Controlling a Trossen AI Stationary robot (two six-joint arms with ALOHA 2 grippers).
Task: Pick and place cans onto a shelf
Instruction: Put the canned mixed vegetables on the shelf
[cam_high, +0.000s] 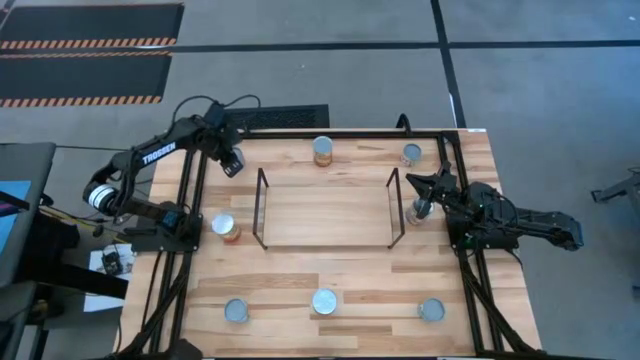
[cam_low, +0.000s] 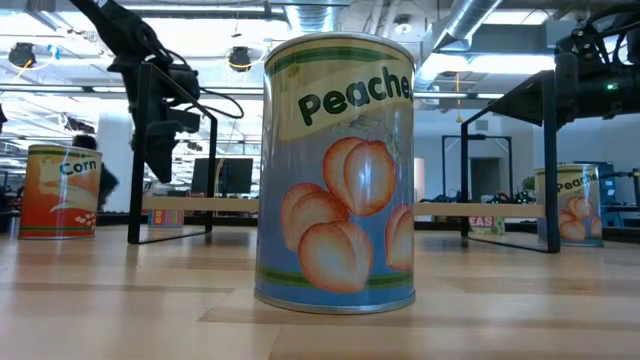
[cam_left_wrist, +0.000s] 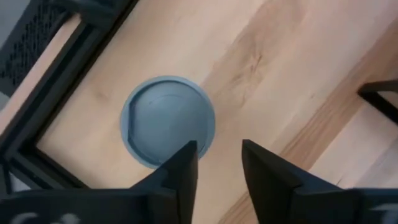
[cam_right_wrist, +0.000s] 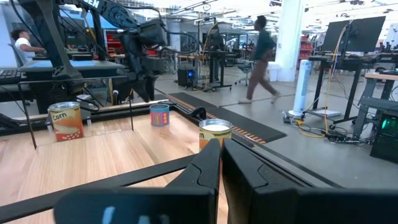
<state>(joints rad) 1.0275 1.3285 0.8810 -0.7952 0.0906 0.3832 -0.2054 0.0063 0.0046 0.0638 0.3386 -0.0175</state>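
Peach can (cam_low: 335, 170) stands nearest the low camera, at the table's front edge. The left gripper (cam_left_wrist: 219, 165) hovers with fingers spread and empty over a far-left can (cam_left_wrist: 165, 118) that sits off to one side of the gap. Likely it should centre over the lid, then drop straight down and close on the sides. The right gripper (cam_high: 420, 195), fingers pressed together on nothing, waits beside the shelf's right end. Count: eight cans, all on the table; one shelf (cam_high: 325, 208), bare.

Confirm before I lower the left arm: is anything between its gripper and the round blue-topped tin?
Nothing visible. The left gripper hangs open just beside the round blue-topped tin, only bare light-wood table between them.
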